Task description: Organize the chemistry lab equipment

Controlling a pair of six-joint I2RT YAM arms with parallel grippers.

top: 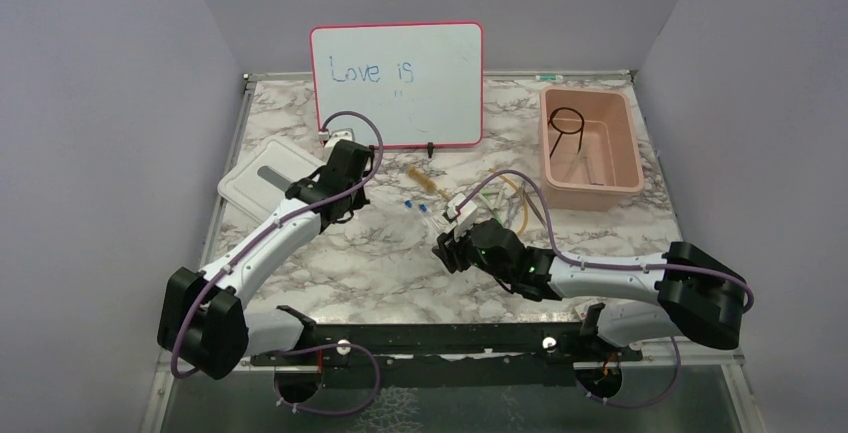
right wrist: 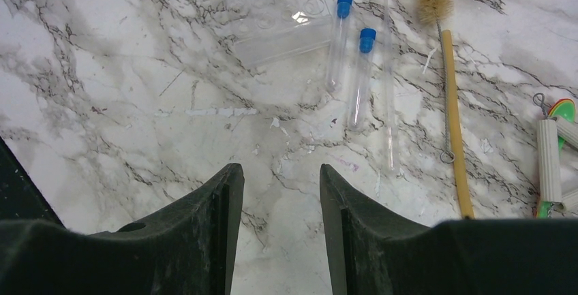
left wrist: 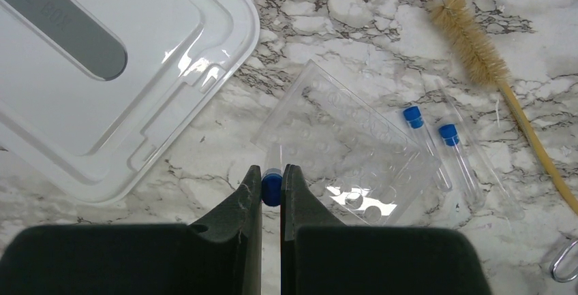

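One capped tube (left wrist: 272,187) pinched by its cap in tightly closed left fingers (left wrist: 257,184), beside clear tray (left wrist: 347,145), middle of desk (top: 400,268) | right fingers (top: 446,251) partly open, empty, near two loose tubes (right wrist: 361,70) | risk: cap-only grip lets tube swing, slip, strike tray.

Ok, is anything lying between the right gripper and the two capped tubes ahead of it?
Nothing visible does. Only bare marble lies between the open right gripper and the two tubes. The brush lies off to the side, and the clear tray is at their far end.
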